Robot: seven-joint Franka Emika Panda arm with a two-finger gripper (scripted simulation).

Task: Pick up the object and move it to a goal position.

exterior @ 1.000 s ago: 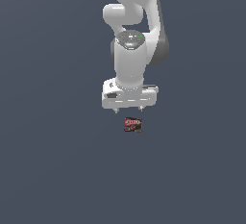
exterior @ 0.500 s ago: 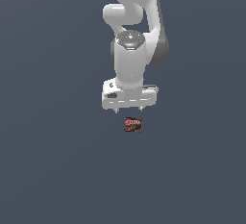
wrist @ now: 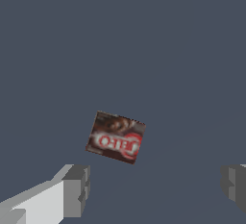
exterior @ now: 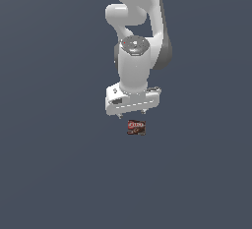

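Note:
The object is a small flat box [exterior: 136,127], dark brown and red with a white-and-red label, lying on the grey surface. It also shows in the wrist view [wrist: 116,137], label up. My gripper [exterior: 132,116] hangs above it, set a little toward the exterior view's left of the box. In the wrist view the gripper [wrist: 156,189] is open and empty. Its two fingers [wrist: 74,189] stand wide apart, with the box lying off the line between them and not touched.
The plain grey surface [exterior: 59,174] extends all around the box. The white arm [exterior: 138,41] rises above the gripper to the frame's upper edge. No other objects show.
The gripper and arm have shifted very slightly, downward by a small amount. The box has not moved.

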